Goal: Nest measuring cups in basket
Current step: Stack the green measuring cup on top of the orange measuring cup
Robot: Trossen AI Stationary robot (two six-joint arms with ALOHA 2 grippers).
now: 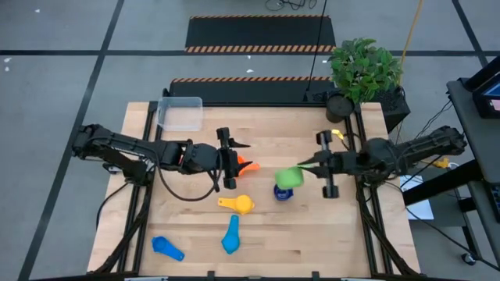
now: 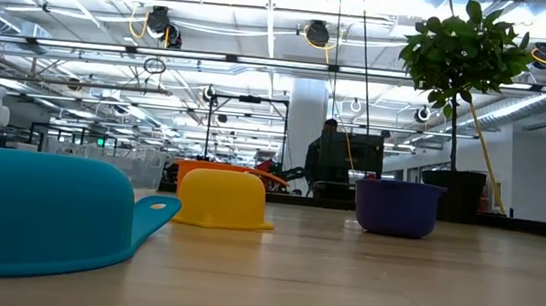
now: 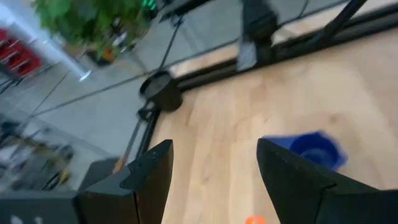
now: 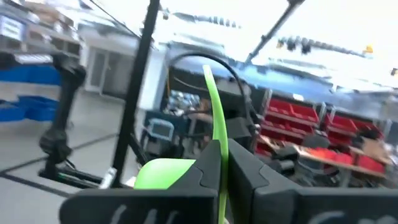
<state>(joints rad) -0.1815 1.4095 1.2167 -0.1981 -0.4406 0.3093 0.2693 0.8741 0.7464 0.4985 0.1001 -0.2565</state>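
Right hand [image 1: 306, 168] is clamped shut on the green cup's [image 1: 290, 177] handle, held above the navy cup [image 1: 283, 192]. Left hand [image 1: 241, 160] is partly open, empty, over the orange cup [image 1: 248, 166]. Basket [image 1: 180, 114] is set at the tabletop's [image 1: 312, 234] far-left edge; open wood is seen between.

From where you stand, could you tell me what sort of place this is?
Probably a robotics lab or workshop: a wooden table on a taped floor, ceiling trusses with lamps, and red parts bins on shelves.

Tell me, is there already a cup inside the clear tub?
No, the clear tub at the table's far corner shows nothing inside from above.
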